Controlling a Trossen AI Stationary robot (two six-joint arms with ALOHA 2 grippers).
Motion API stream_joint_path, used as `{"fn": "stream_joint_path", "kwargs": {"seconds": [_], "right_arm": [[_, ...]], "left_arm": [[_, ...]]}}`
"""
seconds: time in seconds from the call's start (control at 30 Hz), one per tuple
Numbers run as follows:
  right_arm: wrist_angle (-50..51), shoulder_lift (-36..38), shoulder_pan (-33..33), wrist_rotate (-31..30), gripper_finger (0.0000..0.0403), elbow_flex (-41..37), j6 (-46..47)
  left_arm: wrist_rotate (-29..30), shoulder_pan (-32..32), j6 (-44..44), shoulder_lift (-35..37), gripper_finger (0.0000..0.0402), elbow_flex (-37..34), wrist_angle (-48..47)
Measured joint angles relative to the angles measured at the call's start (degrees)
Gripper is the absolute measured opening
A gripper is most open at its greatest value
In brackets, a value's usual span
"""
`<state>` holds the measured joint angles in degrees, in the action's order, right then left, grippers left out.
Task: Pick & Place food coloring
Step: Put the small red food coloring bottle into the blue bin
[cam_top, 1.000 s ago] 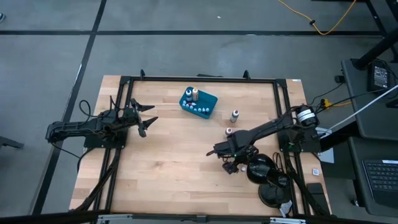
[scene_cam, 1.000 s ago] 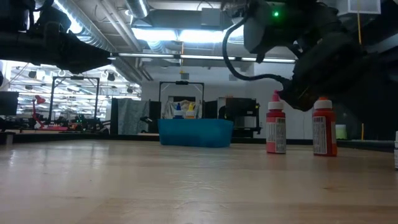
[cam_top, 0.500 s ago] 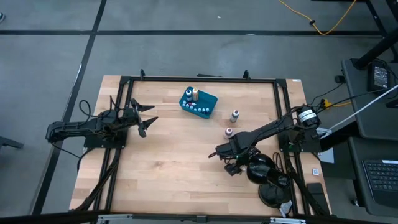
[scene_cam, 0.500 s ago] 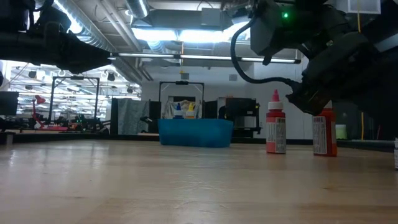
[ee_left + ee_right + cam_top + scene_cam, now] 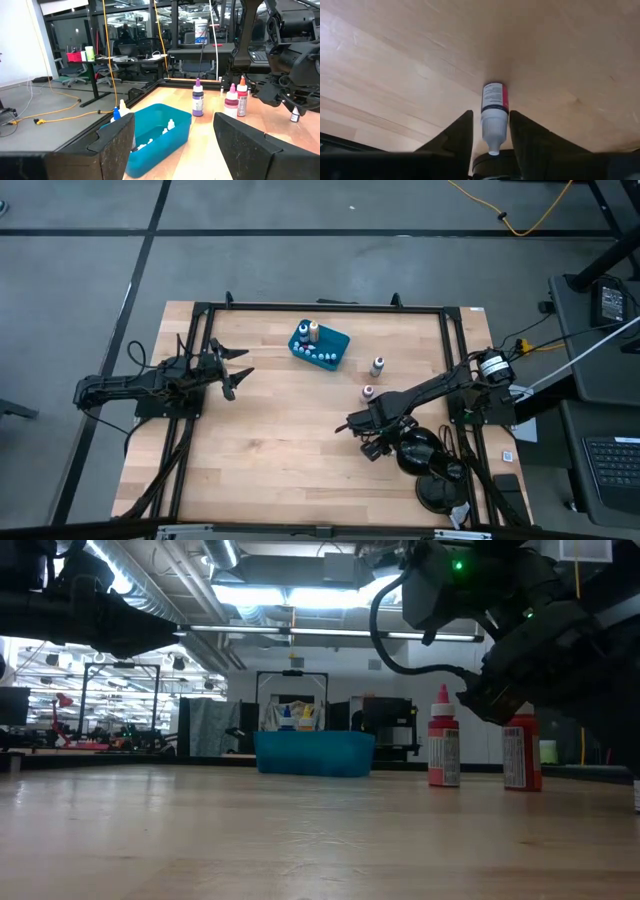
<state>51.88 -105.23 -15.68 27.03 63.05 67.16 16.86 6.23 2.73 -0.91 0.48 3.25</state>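
Observation:
A small food coloring bottle [image 5: 494, 102] with a white cap and a red-and-white label points its cap toward my right wrist camera. My right gripper [image 5: 490, 116] is open, with one finger on each side of the bottle's cap and a thin strip of table showing beside one finger. In the high view this gripper [image 5: 365, 444] is at the table's near right. The teal tray [image 5: 341, 340] at the far middle holds several small bottles. My left gripper [image 5: 238, 370] is open and empty at the left, facing the tray [image 5: 165, 145].
Three bottles [image 5: 377, 365] [image 5: 368, 392] stand on the table between the tray and my right gripper; two show red in the low view [image 5: 443, 748] [image 5: 521, 752]. A black rounded object [image 5: 420, 452] sits just right of my right gripper. Black frame rails [image 5: 320, 307] run around the table.
My right gripper has shifted slightly toward the table's right and near edges, then held still. The left arm has kept still.

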Motion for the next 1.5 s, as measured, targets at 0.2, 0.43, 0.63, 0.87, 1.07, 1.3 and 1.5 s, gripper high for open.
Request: {"fn": "stream_joint_path", "kwargs": {"seconds": [0.2,0.43,0.63,0.87,1.07,1.3,1.5], "right_arm": [[0.0,0.0,0.0,0.0,0.0096,0.0,0.1],[1.6,0.2,0.0,-0.8,0.0067,1.6,-1.1],[10.4,0.2,1.5,-4.8,0.0076,9.3,-7.8],[22.2,-1.6,7.3,-11.4,0.0068,23.0,-18.4],[29.9,-6.4,15.7,-15.5,0.0072,36.7,-26.5],[35.3,-15.6,26.2,-17.2,0.0072,53.5,-33.3],[38.1,-25.6,31.5,-17.1,0.007,68.1,-36.7]], "left_arm": [[0.0,0.0,0.0,0.0,0.0267,0.0,0.0],[0.0,0.0,0.0,0.0,0.0267,0.0,0.0],[0.0,0.0,0.0,0.0,0.0267,0.0,0.0],[0.0,0.0,0.0,0.0,0.0267,0.0,0.0],[0.0,0.0,0.0,0.0,0.0267,0.0,0.0],[0.0,0.0,0.0,0.0,0.0267,0.0,0.0],[0.0,0.0,0.0,0.0,0.0267,0.0,0.0]]}}
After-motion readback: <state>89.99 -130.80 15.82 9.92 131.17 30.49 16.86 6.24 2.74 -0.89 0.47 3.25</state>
